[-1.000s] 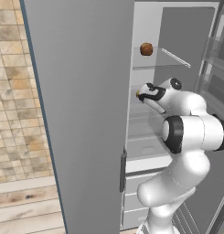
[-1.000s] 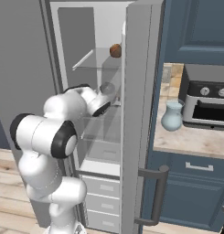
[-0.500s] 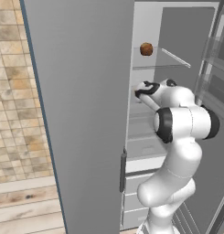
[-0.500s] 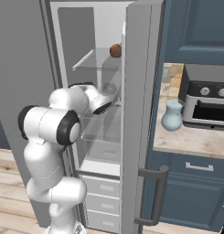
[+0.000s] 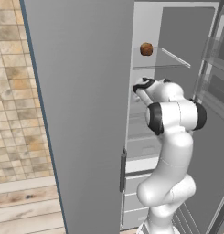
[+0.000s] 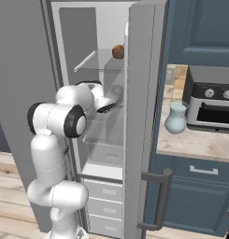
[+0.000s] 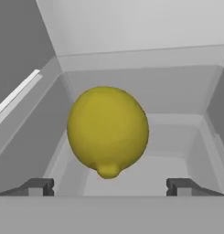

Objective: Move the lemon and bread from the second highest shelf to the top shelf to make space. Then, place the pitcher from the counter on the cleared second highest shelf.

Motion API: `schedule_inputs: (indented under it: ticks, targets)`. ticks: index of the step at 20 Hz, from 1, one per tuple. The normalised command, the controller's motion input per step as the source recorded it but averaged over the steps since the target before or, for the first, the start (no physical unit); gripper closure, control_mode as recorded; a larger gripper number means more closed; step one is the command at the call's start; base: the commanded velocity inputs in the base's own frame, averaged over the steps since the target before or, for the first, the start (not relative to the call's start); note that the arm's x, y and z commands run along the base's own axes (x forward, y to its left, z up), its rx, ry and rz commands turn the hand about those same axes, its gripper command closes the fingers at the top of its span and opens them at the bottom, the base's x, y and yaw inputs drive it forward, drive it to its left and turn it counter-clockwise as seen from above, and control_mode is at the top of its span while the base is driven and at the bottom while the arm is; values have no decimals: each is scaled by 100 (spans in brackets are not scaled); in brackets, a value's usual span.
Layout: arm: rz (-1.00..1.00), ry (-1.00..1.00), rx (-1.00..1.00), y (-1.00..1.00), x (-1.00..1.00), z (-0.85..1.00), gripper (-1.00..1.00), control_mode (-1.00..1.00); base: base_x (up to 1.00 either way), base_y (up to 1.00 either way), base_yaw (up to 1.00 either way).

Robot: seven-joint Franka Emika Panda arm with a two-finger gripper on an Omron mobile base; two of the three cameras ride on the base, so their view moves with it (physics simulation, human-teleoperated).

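A: While the fridge door (image 5: 81, 114) screens the left, bread (image 5: 146, 49) sits on the top shelf (image 5: 152, 66); pitcher (image 6: 175, 118) on the counter (image 6: 200, 142).
B: Arm reaches in; gripper (image 7: 109, 185) angled steeply down, jaws wide, lemon (image 7: 108, 129) centred just ahead, unheld.

bread (image 5: 146, 49) on top shelf (image 5: 168, 66)
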Motion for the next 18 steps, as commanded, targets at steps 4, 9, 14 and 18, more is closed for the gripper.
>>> schedule_inputs:
  ticks: [4,9,14,18]
  targets:
    - [5,0,3,0,46,-16,-100,-100,0,0,0]
    - [6,0,3,0,48,-18,-100,-100,0,0,0]
    - [6,0,0,0,40,-34,-100,-100,0,0,0]
    - [5,0,0,1,32,-52,-100,-100,0,0,0]
